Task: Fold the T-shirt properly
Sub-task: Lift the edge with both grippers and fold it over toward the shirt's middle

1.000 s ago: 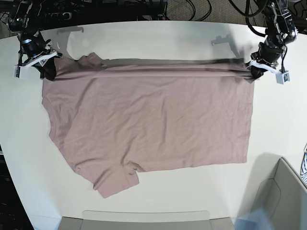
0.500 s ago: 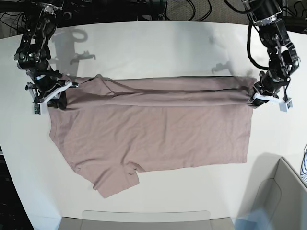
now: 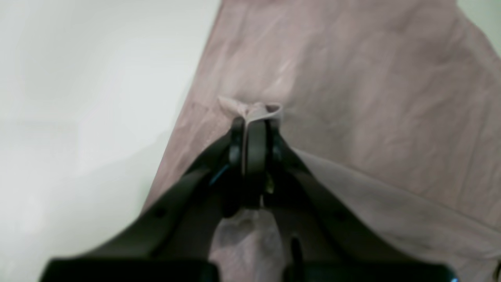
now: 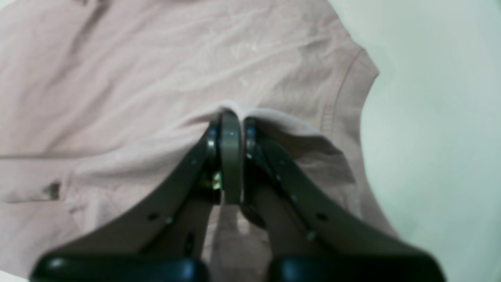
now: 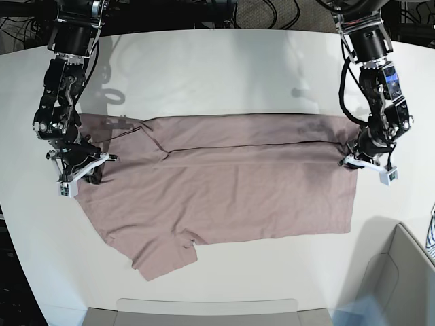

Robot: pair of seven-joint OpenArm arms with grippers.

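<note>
Across the middle of the white worktop (image 5: 224,68) lies the T-shirt (image 5: 224,197), mauve-pink and wrinkled, its far long edge doubled over toward the near side so a folded band runs between the two arms. At the worktop's right side in the base view, the left gripper (image 5: 368,165) is clamped tight on the hem-end corner of that fold, a pinch of cloth bunched at its tips. Toward the left side, the right gripper (image 5: 80,168) is likewise closed on fabric beside the neckline. One short sleeve (image 5: 166,259) points toward the near edge.
</note>
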